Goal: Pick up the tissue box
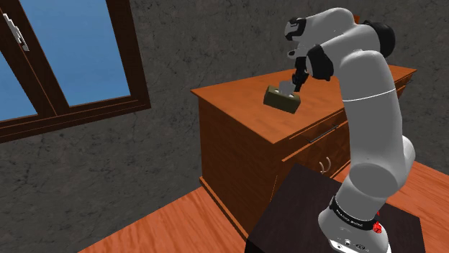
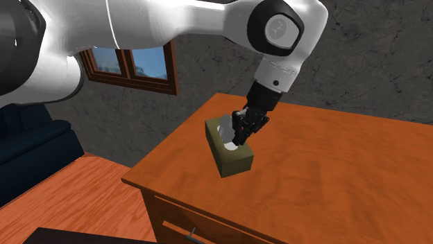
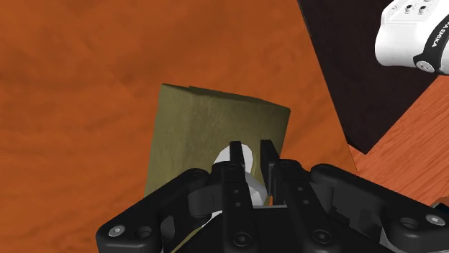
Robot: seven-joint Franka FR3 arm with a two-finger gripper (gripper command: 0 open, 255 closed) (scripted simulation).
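One narrow pinch: claw (image 2: 240, 134) clamped on tissue box (image 2: 234, 159) opening rim; box tilted over dresser (image 2: 333, 173); could pivot, slip free.

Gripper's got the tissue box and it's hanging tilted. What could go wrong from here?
1. The gripper pinches narrowly at the opening, around the white tissue, not across the tissue box. The tissue might pull out and the box would drop.
2. The box hangs tilted from an off-centre hold, so it may swing or slip in a fast move.
3. It sits low over the dresser, so a sideways move could clip the top.
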